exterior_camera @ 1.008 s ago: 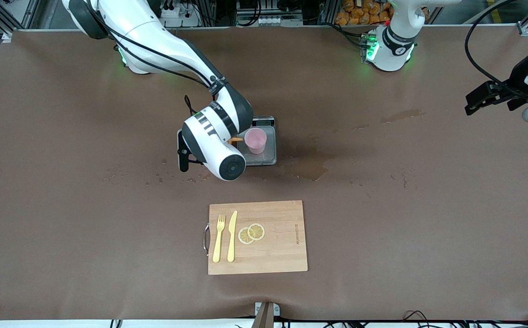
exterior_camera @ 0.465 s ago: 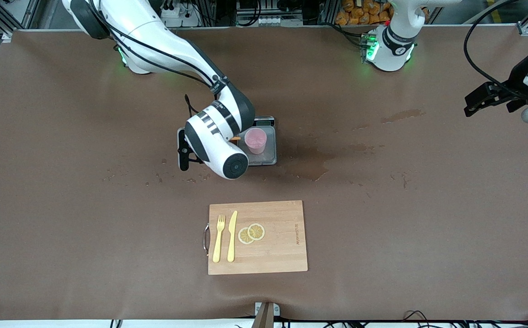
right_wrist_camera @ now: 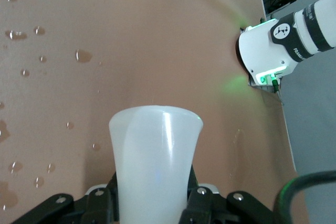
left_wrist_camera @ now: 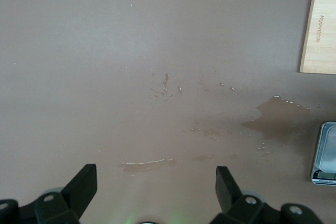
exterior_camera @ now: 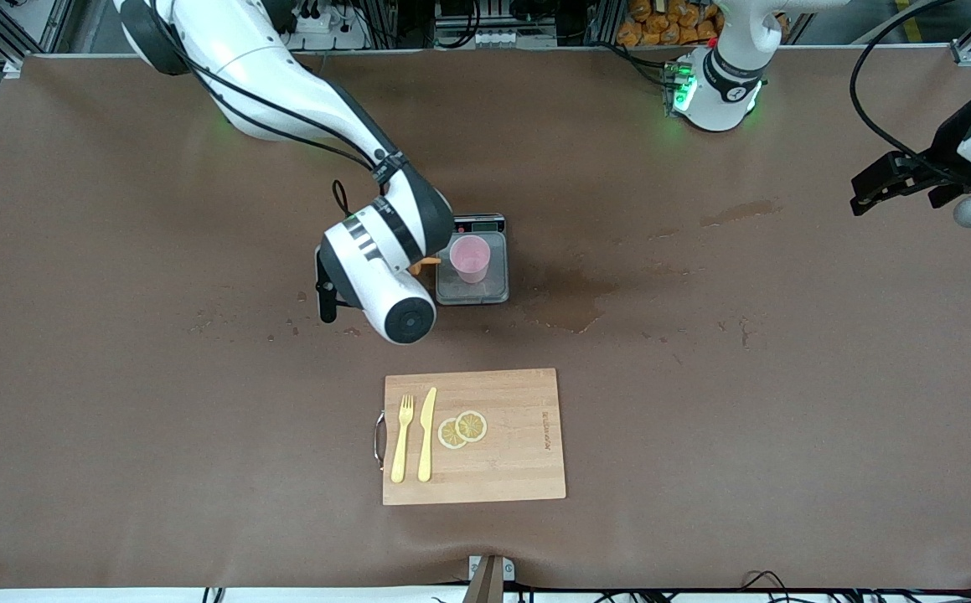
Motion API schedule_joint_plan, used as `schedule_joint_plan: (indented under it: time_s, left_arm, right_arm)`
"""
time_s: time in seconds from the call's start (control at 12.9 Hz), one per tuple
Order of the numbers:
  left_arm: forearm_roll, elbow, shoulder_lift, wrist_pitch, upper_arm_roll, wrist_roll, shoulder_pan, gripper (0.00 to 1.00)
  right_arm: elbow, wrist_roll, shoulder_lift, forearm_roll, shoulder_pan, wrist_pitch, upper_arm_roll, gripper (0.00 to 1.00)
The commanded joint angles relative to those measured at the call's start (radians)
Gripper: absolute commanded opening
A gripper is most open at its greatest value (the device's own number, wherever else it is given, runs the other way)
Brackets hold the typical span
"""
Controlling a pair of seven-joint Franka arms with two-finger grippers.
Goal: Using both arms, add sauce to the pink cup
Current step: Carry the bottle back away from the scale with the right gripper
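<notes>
There is a small printed mark along the cutting board (exterior_camera: 474,435) edge toward the left arm's end, too small to read; the grey scale (exterior_camera: 472,260) shows a dark display strip on its edge farthest from the front camera, its digits unreadable.

Taking the scale as landmark: the pink cup (exterior_camera: 470,257) stands upright on its plate. The right gripper (right_wrist_camera: 152,203) hangs just beside the scale, toward the right arm's end of the table, its jaws clamped on the sauce bottle (right_wrist_camera: 156,161), whose translucent whitish body fills the right wrist view. In the front view only the orange nozzle (exterior_camera: 427,262) shows past the wrist, pointing toward the cup and ending short of its rim.

A dark wet patch (exterior_camera: 573,306) lies on the brown table (exterior_camera: 116,419) beside the scale toward the left arm's end, with scattered droplets nearer the front camera.

The cutting board, carrying a yellow fork (exterior_camera: 402,437), yellow knife (exterior_camera: 426,434) and two lemon slices (exterior_camera: 462,429), lies nearer the front camera than the scale, a band of open tabletop between them.

The left gripper (left_wrist_camera: 155,184) waits well apart from the scale at the table edge at the left arm's end, jaws spread wide and holding nothing.
</notes>
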Motion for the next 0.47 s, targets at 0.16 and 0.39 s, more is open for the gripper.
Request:
schedule_joint_plan:
  time_s: [0.16,0.39]
  left_arm:
    - [-0.019,0.005,0.019,0.02,0.005,0.014,-0.027,1.0]
    - [-0.02,0.005,0.02,0.022,0.005,0.014,-0.022,1.0]
  right_arm:
    - [-0.005,-0.199,-0.058,0.15,-0.114,-0.01,0.009,0.52]
    - [-0.011,-0.333,-0.099,0.192,-0.195,-0.019,0.01,0.53]
